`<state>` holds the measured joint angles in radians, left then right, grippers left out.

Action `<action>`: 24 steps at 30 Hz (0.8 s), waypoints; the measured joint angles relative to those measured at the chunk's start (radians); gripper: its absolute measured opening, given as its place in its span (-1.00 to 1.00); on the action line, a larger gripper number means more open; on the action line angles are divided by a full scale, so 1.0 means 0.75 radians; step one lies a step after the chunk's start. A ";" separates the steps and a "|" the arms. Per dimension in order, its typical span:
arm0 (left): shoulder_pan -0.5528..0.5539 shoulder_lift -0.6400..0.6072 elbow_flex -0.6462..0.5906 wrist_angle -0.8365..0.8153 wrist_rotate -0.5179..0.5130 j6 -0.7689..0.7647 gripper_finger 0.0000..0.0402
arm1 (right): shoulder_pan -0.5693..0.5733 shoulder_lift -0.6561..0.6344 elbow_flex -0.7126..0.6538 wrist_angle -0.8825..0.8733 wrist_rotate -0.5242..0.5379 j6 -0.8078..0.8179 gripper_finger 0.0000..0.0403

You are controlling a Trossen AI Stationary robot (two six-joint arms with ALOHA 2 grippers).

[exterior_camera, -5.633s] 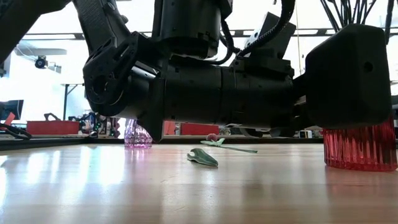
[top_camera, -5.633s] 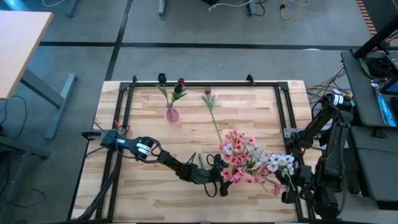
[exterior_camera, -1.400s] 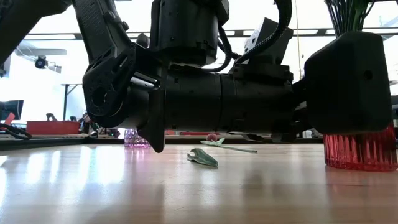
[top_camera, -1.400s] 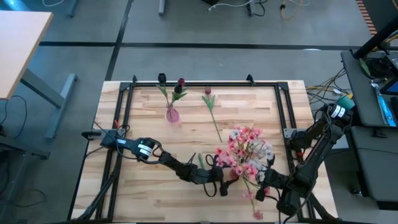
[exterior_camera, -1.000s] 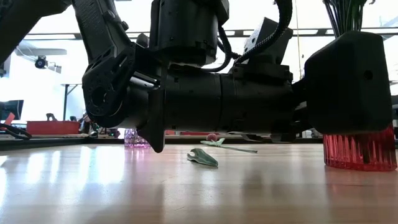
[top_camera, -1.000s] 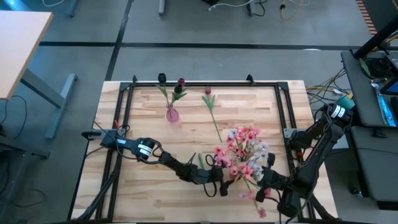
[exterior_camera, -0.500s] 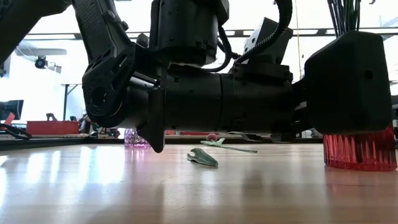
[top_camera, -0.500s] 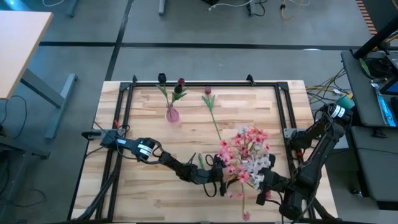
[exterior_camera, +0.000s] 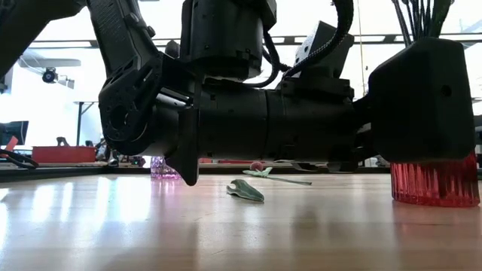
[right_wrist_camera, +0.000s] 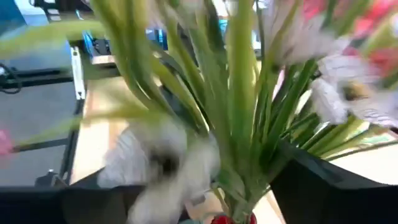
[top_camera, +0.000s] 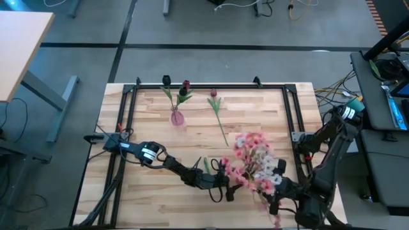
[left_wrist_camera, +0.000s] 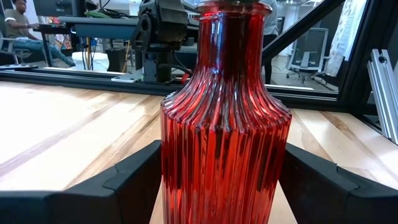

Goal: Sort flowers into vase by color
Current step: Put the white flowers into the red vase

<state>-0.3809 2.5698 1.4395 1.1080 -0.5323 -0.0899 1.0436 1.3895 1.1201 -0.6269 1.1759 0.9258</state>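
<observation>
Left gripper low on the table, fingers pressed on both sides of a red ribbed vase, grasping it upright near the front middle. Bunch of pink and white flowers standing in this vase, stems going down into its neck. Right gripper just beside the bunch, at the front right, fingers spread apart around the stems, released. Small pink vase at the back with black and maroon tulips in it. Another maroon tulip lying flat on the wood near it. Loose green leaf lying apart.
</observation>
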 joint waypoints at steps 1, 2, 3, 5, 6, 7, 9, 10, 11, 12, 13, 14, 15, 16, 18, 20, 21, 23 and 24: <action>0.000 0.000 0.000 0.002 0.000 0.000 0.37 | 0.006 0.000 0.012 -0.003 -0.002 -0.001 0.30; 0.000 0.000 0.000 0.003 0.000 0.001 0.37 | 0.011 -0.001 0.023 -0.006 -0.007 -0.001 0.33; 0.000 0.001 0.000 0.004 0.000 0.001 0.37 | 0.017 -0.001 0.033 -0.014 -0.013 -0.003 0.35; 0.000 0.001 0.000 0.008 0.003 0.003 0.37 | 0.025 -0.002 0.053 -0.030 -0.049 -0.005 0.38; 0.000 0.001 0.000 0.009 0.003 0.003 0.37 | 0.026 -0.004 0.062 -0.039 -0.073 -0.004 0.39; -0.002 0.001 0.000 0.009 0.008 0.003 0.37 | 0.026 -0.008 0.070 -0.045 -0.099 -0.002 0.40; -0.004 0.001 0.000 0.009 0.014 0.004 0.37 | 0.026 -0.016 0.087 -0.051 -0.144 0.002 0.40; -0.005 0.001 0.000 0.009 0.018 0.004 0.37 | 0.026 -0.021 0.098 -0.062 -0.165 0.003 0.40; -0.005 0.001 0.000 0.009 0.020 0.004 0.37 | 0.026 -0.024 0.108 -0.077 -0.190 0.009 0.41; -0.006 0.001 0.001 0.009 0.020 0.004 0.37 | 0.026 -0.027 0.119 -0.090 -0.207 0.013 0.41; -0.007 0.001 0.001 0.009 0.020 0.004 0.37 | 0.026 -0.028 0.132 -0.113 -0.226 0.021 0.40; -0.009 0.001 0.001 0.009 0.021 0.004 0.37 | 0.026 -0.030 0.148 -0.140 -0.244 0.034 0.40; -0.010 0.001 0.001 0.009 0.020 0.004 0.37 | 0.026 -0.033 0.165 -0.178 -0.252 0.051 0.40; -0.010 0.001 0.001 0.009 0.021 0.004 0.37 | 0.026 -0.035 0.187 -0.225 -0.260 0.078 0.39; -0.010 0.001 0.001 0.009 0.020 0.002 0.39 | 0.026 -0.037 0.232 -0.327 -0.291 0.151 0.38; -0.011 0.001 0.001 0.009 0.016 -0.002 0.42 | 0.026 -0.037 0.273 -0.434 -0.326 0.230 0.36; -0.011 0.002 0.001 0.011 0.007 -0.005 0.44 | 0.027 -0.037 0.290 -0.477 -0.338 0.268 0.35; -0.010 0.002 -0.002 0.011 -0.004 -0.011 0.48 | 0.028 -0.037 0.317 -0.537 -0.358 0.315 0.34; -0.009 0.004 -0.002 0.005 -0.007 -0.015 0.50 | 0.028 -0.037 0.326 -0.552 -0.365 0.328 0.34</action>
<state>-0.3874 2.5730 1.4383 1.1119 -0.5378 -0.1011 1.0649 1.3617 1.3645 -1.0412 0.9018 1.1718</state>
